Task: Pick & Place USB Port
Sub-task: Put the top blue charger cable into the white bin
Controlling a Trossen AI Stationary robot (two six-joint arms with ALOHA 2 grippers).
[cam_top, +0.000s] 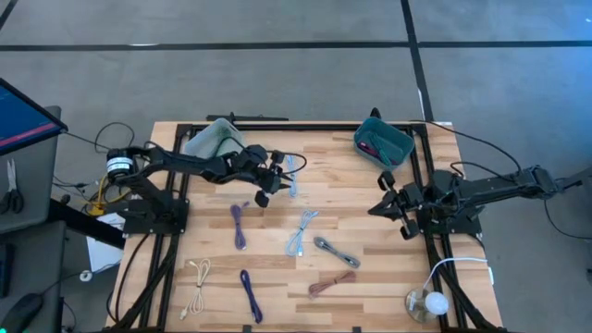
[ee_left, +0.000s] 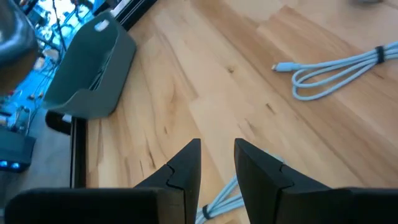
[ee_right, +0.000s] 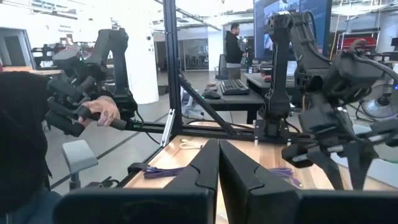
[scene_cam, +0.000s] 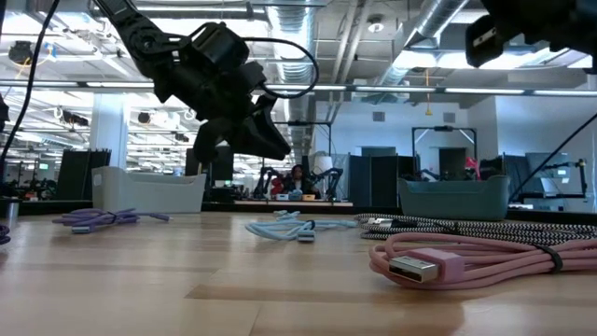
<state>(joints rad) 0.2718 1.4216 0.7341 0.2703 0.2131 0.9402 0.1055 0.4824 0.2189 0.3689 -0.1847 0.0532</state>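
Several bundled USB cables lie flat on the wooden table. One light blue cable [cam_top: 292,175] lies just under my left gripper [cam_top: 268,182], and its loops show beneath the open fingers in the left wrist view [ee_left: 217,200]. In the low view the left gripper [scene_cam: 269,142] hangs well above the table, touching nothing. A second light blue cable [cam_top: 301,232] [ee_left: 336,67] lies farther toward the near edge. The teal bin [cam_top: 382,143] [ee_left: 93,68] stands at the far right. My right gripper [cam_top: 388,202] [ee_right: 218,157] waits shut at the right edge, above the table.
Also on the table are purple cables [cam_top: 239,225] [cam_top: 251,295], a beige cable [cam_top: 196,286], a grey braided cable [cam_top: 336,252], a pink cable [cam_top: 331,283] [scene_cam: 466,257] and a grey-green bin [cam_top: 213,139]. A white bulb [cam_top: 426,303] sits near right. A person's hand [ee_right: 102,112] shows beyond the table.
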